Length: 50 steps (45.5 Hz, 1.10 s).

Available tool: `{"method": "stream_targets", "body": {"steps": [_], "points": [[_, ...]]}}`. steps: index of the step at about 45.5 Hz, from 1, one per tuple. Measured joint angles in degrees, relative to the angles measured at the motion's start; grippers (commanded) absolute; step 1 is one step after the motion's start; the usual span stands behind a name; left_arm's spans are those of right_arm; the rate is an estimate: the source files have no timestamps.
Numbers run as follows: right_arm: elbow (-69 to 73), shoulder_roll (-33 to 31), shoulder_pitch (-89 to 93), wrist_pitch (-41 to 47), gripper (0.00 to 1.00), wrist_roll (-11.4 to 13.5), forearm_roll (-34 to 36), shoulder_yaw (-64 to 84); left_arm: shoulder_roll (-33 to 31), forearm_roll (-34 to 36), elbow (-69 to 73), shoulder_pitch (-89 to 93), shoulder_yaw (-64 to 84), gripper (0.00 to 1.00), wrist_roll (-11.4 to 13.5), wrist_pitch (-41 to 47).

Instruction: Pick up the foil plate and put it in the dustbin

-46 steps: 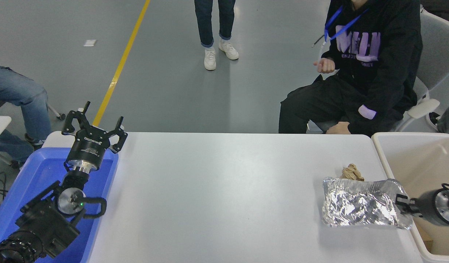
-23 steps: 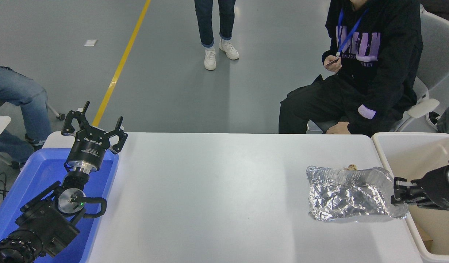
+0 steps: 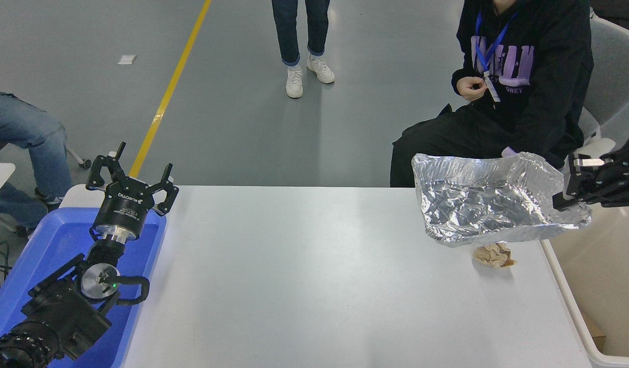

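The foil plate [image 3: 486,202] is a crinkled silver tray. It hangs tilted in the air above the table's far right corner, its inside facing me. My right gripper [image 3: 567,186] comes in from the right edge and is shut on the plate's right rim. The dustbin [image 3: 596,286], a cream-white tub with a beige inside, stands at the table's right edge, below and to the right of the plate. My left gripper [image 3: 133,171] is parked open over the blue bin at the lower left.
A small crumpled tan paper ball [image 3: 492,254] lies on the white table [image 3: 314,276] under the plate. A bright blue bin [image 3: 53,250] stands at the left. A person in black [image 3: 503,102] sits behind the far right corner. Another person [image 3: 300,41] stands further back.
My right gripper has lifted the foil plate off the table, up and slightly left, tilting it. The paper ball beneath it is still partly hidden by the plate's edge. The left arm has not moved.
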<state>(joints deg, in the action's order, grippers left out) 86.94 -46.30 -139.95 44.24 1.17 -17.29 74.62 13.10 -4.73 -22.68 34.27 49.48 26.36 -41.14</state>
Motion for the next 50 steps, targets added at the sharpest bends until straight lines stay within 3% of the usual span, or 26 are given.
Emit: {"method": "stream_targets", "body": {"steps": [30,38,50], "points": [[-4.52,4.83,-7.36,0.73,0.00,0.14,6.42,11.92,0.00,-0.01,-0.01,0.00,0.00,0.98,0.00,0.00],[-7.84,3.50,-4.52,-0.43,0.00,0.25,10.28,16.99,0.00,-0.01,0.00,0.01,0.00,0.98,0.00,0.00],[-16.74,-2.94,6.07,-9.99,0.00,0.42,16.82,19.71,0.00,-0.02,0.00,0.01,0.00,0.98,0.01,0.00]]}}
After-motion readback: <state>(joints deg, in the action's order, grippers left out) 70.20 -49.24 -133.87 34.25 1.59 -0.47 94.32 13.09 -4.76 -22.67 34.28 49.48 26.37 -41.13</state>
